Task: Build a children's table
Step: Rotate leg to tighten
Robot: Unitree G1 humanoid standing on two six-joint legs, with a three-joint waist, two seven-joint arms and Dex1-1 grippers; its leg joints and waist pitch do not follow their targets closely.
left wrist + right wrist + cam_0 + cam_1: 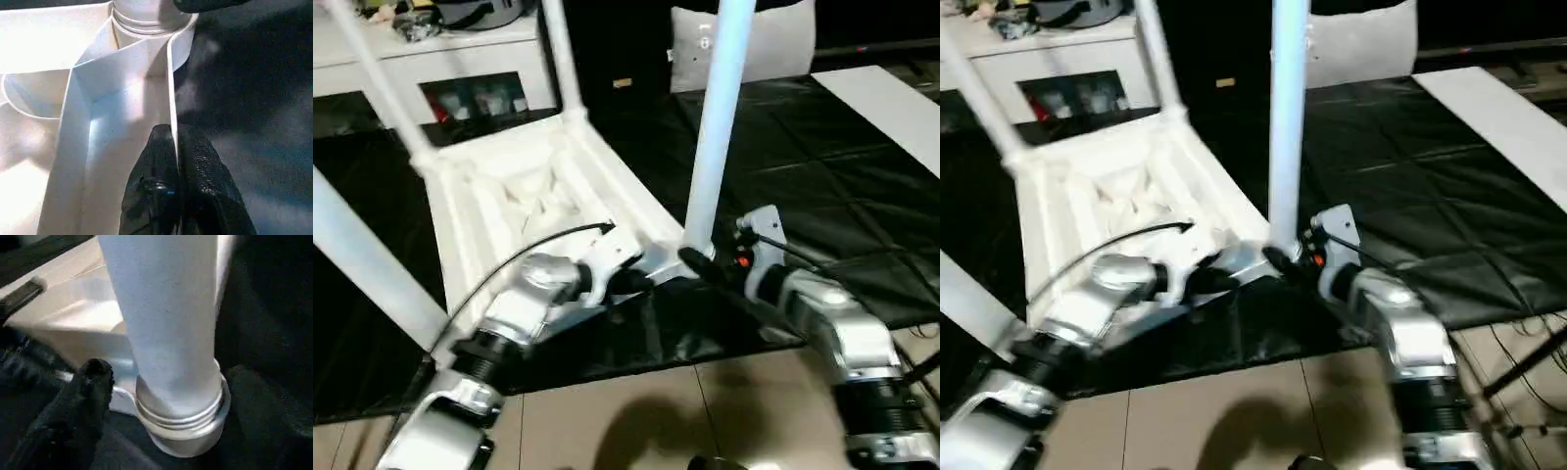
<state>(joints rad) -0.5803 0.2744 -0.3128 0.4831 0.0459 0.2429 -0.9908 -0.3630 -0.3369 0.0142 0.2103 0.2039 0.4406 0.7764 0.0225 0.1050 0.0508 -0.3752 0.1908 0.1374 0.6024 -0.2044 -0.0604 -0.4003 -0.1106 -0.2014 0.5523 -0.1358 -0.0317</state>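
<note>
Right, the children's table [524, 191] lies upside down on the black table [822, 186], legs up. Left gripper [176, 147] has its jaws clamped on the top's thin rim; right gripper [161, 377], jaws spread, straddles the near leg [717, 117] at its socket.

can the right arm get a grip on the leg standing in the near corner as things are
Probably yes. The right tool sits open at the base of that leg, one finger beside it just above the socket. Nothing lies between them; the left tool pinches the tabletop's rim, off to the side.
</note>
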